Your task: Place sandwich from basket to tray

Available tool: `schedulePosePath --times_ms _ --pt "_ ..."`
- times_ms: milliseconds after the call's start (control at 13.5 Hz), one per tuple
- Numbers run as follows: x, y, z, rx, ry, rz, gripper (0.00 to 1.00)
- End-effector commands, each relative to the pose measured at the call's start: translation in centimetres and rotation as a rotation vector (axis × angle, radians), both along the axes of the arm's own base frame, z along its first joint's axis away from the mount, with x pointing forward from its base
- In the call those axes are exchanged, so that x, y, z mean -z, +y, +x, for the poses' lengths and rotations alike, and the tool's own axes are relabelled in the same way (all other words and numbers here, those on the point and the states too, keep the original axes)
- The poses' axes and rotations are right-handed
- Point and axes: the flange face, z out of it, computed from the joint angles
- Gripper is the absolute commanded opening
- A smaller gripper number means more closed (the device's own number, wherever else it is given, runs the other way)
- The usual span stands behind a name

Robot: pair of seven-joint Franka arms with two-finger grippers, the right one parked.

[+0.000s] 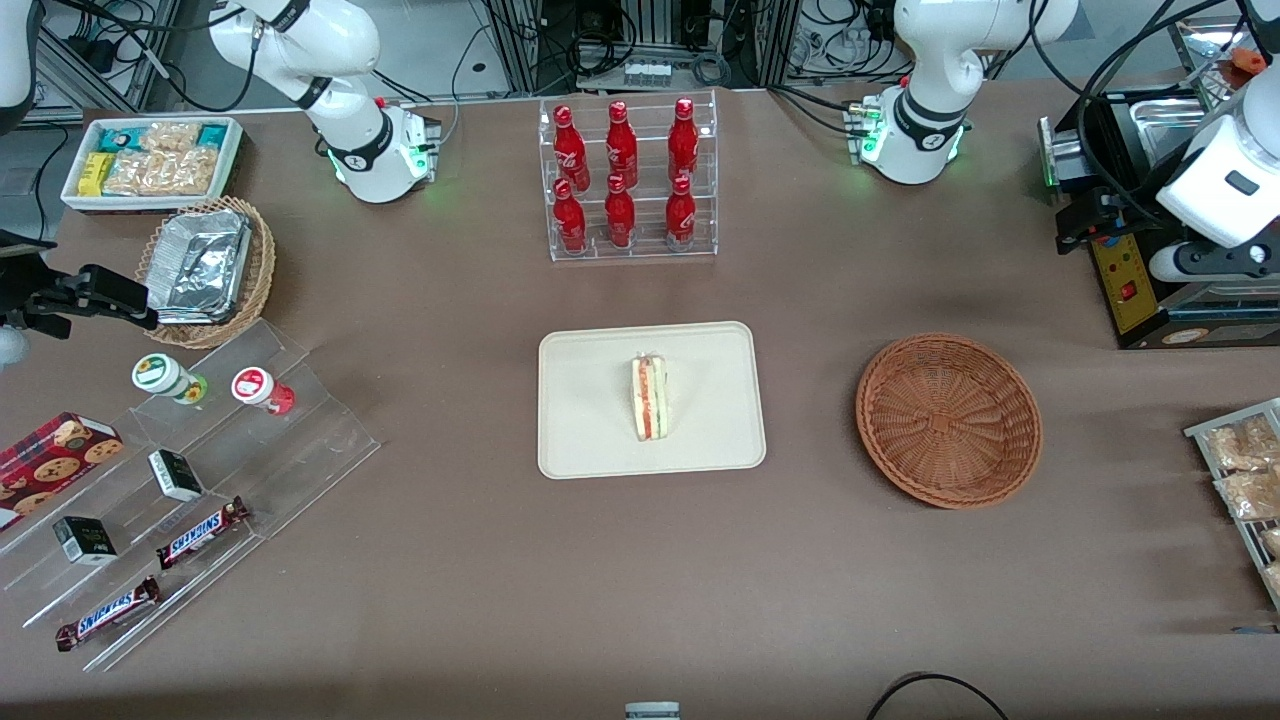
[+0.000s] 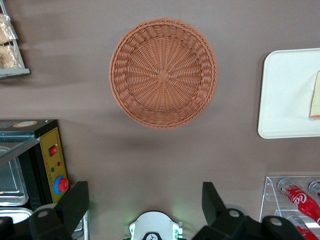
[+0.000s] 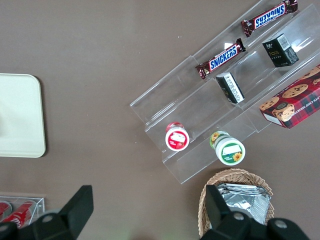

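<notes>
The sandwich lies on the cream-beige tray at the middle of the table, its orange-red and green striped edge up. Its edge also shows in the left wrist view, on the tray. The reddish-brown wicker basket stands beside the tray toward the working arm's end and is empty. My left gripper is open and empty, raised high above the table and apart from the basket. In the front view it hangs over the working arm's end of the table.
A clear rack of red cola bottles stands farther from the front camera than the tray. A black machine and a wire rack of snack packets flank the basket's end. Acrylic snack shelves, a foil-tray basket and a white bin lie toward the parked arm's end.
</notes>
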Motion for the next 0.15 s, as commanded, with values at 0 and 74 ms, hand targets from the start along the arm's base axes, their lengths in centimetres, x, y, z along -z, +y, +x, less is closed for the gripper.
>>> schedulePosePath --times_ms 0,74 --pt "-1.31 -0.35 1.4 0.018 -0.025 -0.023 1.0" --pt "-1.39 -0.27 1.41 0.011 -0.027 -0.022 1.0"
